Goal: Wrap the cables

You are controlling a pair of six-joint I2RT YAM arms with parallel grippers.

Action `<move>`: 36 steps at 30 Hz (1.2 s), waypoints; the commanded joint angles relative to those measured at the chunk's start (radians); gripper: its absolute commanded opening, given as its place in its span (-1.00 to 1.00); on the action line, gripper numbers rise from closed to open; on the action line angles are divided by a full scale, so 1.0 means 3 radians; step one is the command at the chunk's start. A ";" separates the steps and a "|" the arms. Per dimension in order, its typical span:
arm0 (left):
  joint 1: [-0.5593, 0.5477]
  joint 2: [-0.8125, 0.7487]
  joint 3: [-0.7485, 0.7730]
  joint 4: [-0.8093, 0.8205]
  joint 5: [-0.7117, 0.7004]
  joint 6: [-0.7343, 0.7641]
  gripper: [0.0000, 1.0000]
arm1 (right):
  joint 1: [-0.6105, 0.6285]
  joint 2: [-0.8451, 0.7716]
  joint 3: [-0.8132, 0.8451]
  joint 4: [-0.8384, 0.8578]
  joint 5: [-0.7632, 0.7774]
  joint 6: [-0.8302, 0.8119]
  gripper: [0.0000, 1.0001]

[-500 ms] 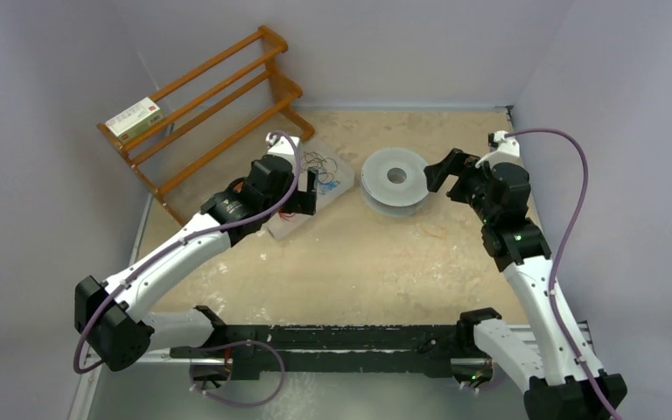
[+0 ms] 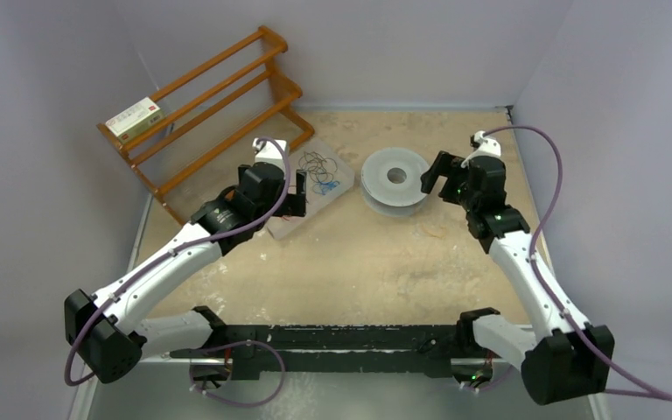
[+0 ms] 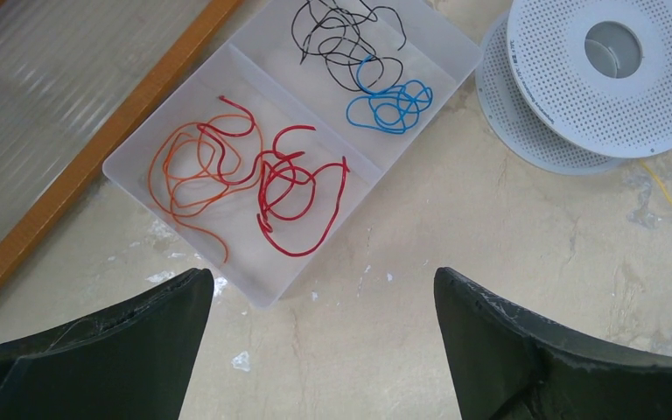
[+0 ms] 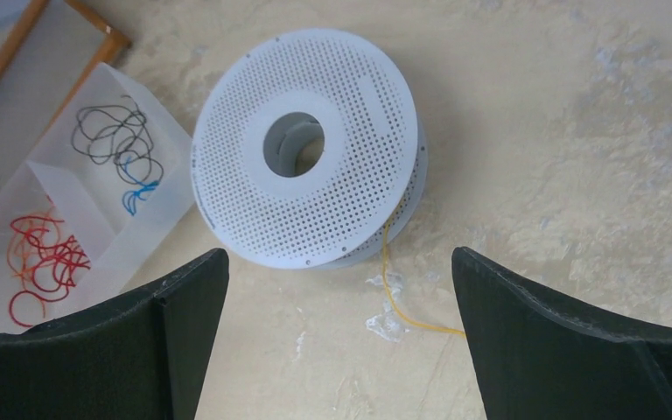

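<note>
Hovering open and empty: left pincer point(image 3: 319, 289), right pincer point(image 4: 339, 262). Red cable point(image 3: 290, 185) judged light, limp, tangled; grip an outer loop.

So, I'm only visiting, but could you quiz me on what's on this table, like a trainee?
1. True or false: the left gripper is open and empty.
2. Which one shares a tray compartment with the black cable? A orange, B blue cable, C red.
3. Fill in: the trailing cable at the spool is ___.
Key: 1 true; 2 B; 3 yellow.
</note>
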 commanded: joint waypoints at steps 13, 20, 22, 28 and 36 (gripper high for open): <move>0.0007 -0.0167 -0.0065 0.0030 -0.0015 0.0043 0.88 | -0.0552 0.1038 -0.0453 0.1477 -0.1162 0.0563 0.85; 0.0009 -0.0164 -0.0067 0.0028 0.0046 0.0065 0.87 | -0.0705 0.1517 -0.0480 0.2013 -0.1578 0.0909 0.77; 0.0009 -0.0168 -0.0074 0.0028 0.0045 0.0065 0.87 | -0.0731 0.1629 -0.0478 0.2128 -0.1627 0.0978 0.75; 0.0005 -0.0172 -0.0082 0.0033 0.0040 0.0071 0.87 | -0.0833 0.1968 -0.0539 0.2558 -0.1868 0.1203 0.61; 0.0005 -0.0143 -0.0087 0.0028 0.0024 0.0079 0.87 | -0.0855 0.2290 -0.0526 0.2949 -0.2047 0.1363 0.31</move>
